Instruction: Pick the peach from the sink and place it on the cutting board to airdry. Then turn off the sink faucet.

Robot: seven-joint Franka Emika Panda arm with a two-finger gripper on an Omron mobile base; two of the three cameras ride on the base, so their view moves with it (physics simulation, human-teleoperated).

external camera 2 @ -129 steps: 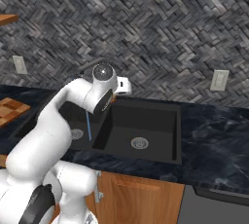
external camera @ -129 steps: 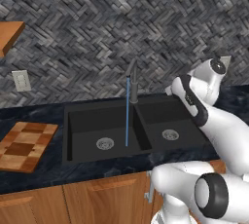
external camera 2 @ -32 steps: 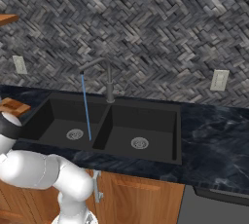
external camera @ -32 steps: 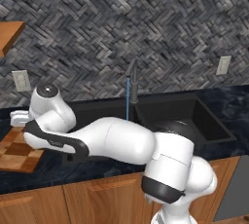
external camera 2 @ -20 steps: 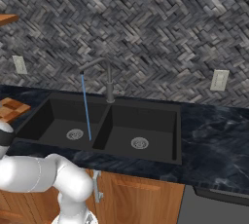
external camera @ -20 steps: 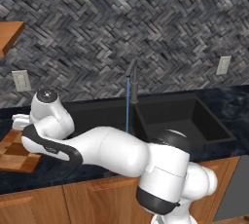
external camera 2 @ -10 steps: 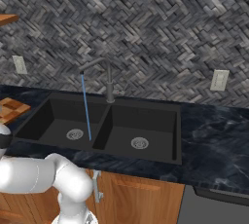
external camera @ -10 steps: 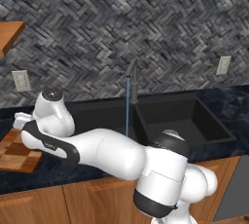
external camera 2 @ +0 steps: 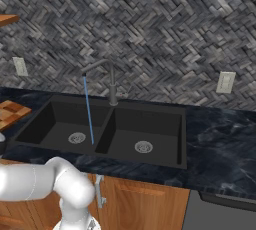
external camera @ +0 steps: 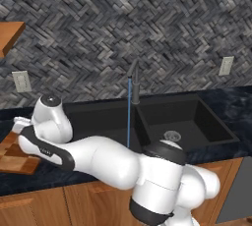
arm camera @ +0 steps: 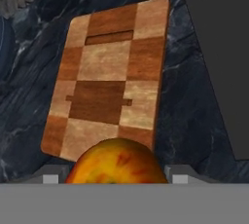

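Note:
In the hand view my gripper (arm camera: 116,178) is shut on the peach (arm camera: 116,164), an orange-yellow fruit with red streaks, held between the fingertips (arm camera: 54,177). Below and ahead of it lies the checkered cutting board (arm camera: 112,72) on the dark counter; the peach hangs above the board's near edge. From the left base view my arm reaches far left, its wrist (external camera: 47,114) over the cutting board (external camera: 12,154). The black sink (external camera 2: 150,121) holds no fruit. The faucet (external camera 2: 111,86) still runs a thin blue stream (external camera 2: 88,111) into the left basin.
Dark marble counter (external camera 2: 220,134) surrounds the sink. A corner of the sink (arm camera: 219,72) lies right of the board in the hand view. A plain wooden shelf (external camera: 10,31) hangs above the board. Wall outlets (external camera: 21,80) (external camera 2: 225,82) sit on the stone backsplash.
Since the earliest frames the arm has swung from the sink's right side to the far left, over the cutting board. In the last second it has only crept slightly.

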